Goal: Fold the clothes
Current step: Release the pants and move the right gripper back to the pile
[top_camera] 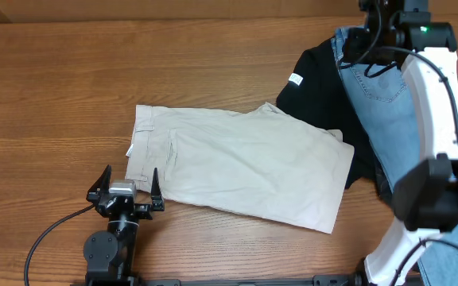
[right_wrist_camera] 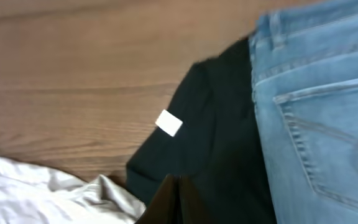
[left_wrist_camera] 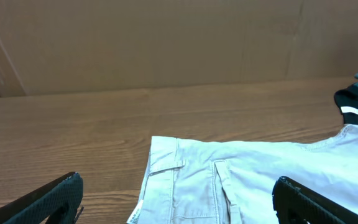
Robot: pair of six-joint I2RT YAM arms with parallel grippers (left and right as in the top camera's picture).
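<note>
Apparently already halved lengthwise, the khaki shorts [top_camera: 237, 163] lie flat just ahead of the wide-open, empty left gripper [top_camera: 130, 179], a crosswise fold likely remaining; the right gripper is closed.

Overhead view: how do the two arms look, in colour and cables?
The left arm and left gripper are black, with a silver block and a looping black cable. The right arm has white shells, black joints, black cables and a green light.

The left gripper [top_camera: 128, 187] is held with jaws spread wide; the right arm [top_camera: 432, 103] is extended forward, the right gripper [right_wrist_camera: 174, 202] barely shown.
</note>
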